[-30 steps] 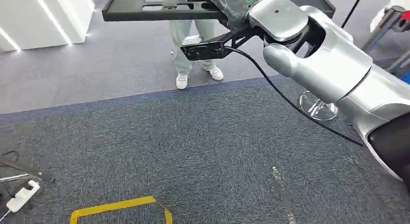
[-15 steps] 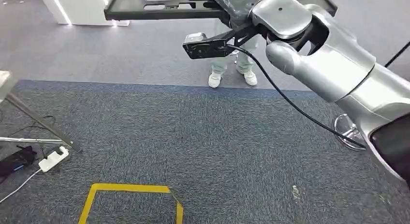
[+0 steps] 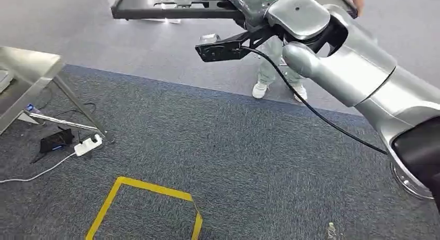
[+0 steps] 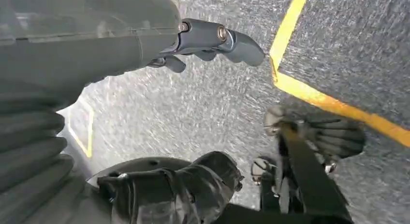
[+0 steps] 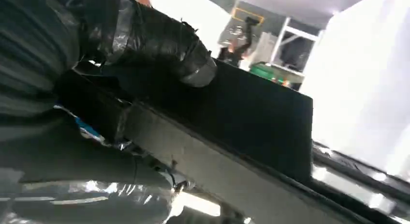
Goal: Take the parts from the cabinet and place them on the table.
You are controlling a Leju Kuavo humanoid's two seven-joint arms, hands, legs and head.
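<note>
The right hand (image 5: 145,40) is clamped on the black part (image 3: 171,6), held raised ahead with its long axis crosswise. The left hand (image 4: 212,40) hangs loosely spread, holding nothing. The metal table (image 3: 26,69) lies forward-left of the part, well apart, nearer the left side.

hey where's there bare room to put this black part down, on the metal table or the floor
The table shows a bare corner at the far left. The carpet between the yellow tape and the person's shoes is bare too. It is crowded by the table legs: a power strip and cables. The right hand grips the part.
</note>
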